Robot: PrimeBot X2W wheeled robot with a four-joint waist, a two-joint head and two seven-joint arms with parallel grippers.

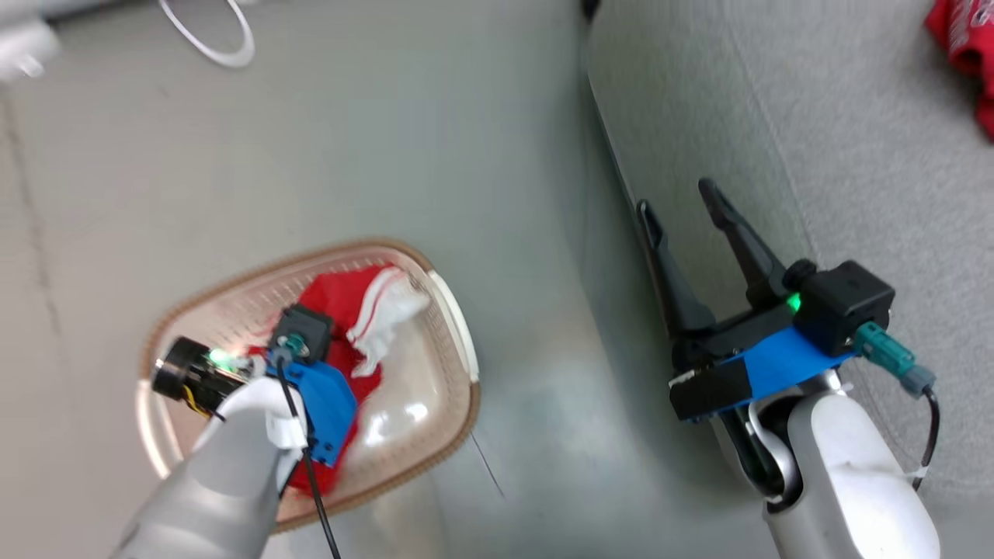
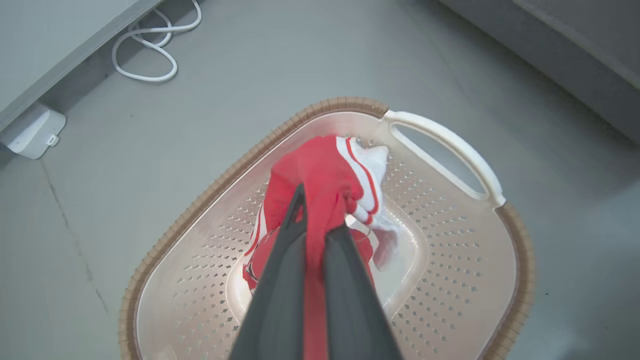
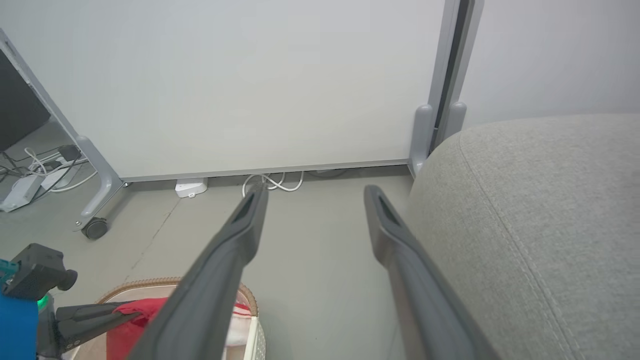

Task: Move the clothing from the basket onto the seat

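I'm clamping my left gripper (image 2: pixel 320 210) on the clothing (image 2: pixel 320 165) in the basket (image 2: pixel 330 105) at seven o'clock, ready for pulling out. My right gripper (image 1: pixel 675 196) is hanging wide and empty beside the seat (image 1: pixel 854 116) at three o'clock.

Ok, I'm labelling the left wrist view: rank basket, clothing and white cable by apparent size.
1. basket
2. clothing
3. white cable, farther from the camera, so apparent size only.

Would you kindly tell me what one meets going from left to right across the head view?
The basket holding red clothing → bare floor → the open right gripper → a red garment lying on the seat at the far right edge.
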